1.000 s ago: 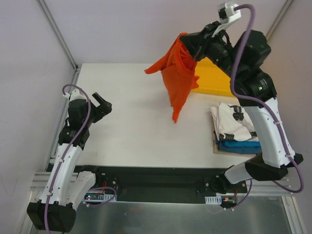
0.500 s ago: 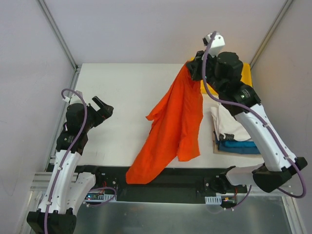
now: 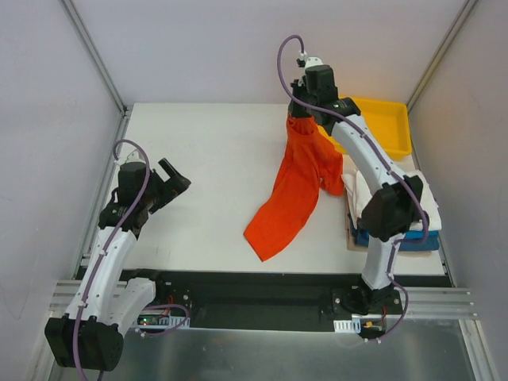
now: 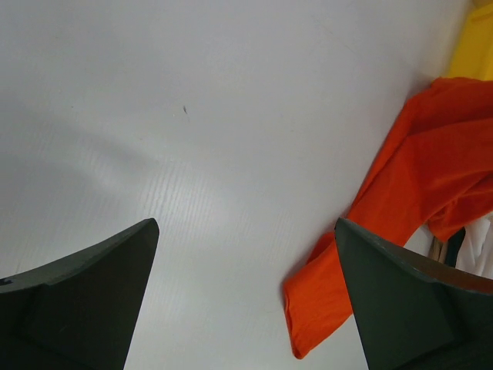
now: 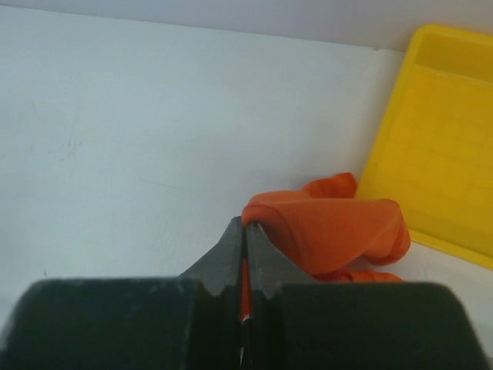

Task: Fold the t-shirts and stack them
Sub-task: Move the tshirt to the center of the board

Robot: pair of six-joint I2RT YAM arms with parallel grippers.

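An orange-red t-shirt (image 3: pixel 295 186) hangs from my right gripper (image 3: pixel 300 113), which is shut on its top edge at the far side of the table. The cloth trails down and left, its lower end (image 3: pixel 266 234) lying on the table. In the right wrist view the jaws (image 5: pixel 245 225) pinch a fold of the orange-red t-shirt (image 5: pixel 331 227). A stack of white and blue t-shirts (image 3: pixel 413 226) lies at the right, partly hidden by the right arm. My left gripper (image 3: pixel 173 178) stands open above the left part of the table, apart from the cloth. The left wrist view shows the shirt (image 4: pixel 420 173) ahead, to the right.
A yellow tray (image 3: pixel 387 125) stands at the far right corner, next to the hanging shirt. The stack rests on a brown board (image 3: pixel 350 236) near the right edge. White walls close in the table's left, back and right sides.
My right gripper has moved down with the orange-red t-shirt, which dropped from hanging high to trailing onto the table. The left arm shifted slightly right and stayed open.
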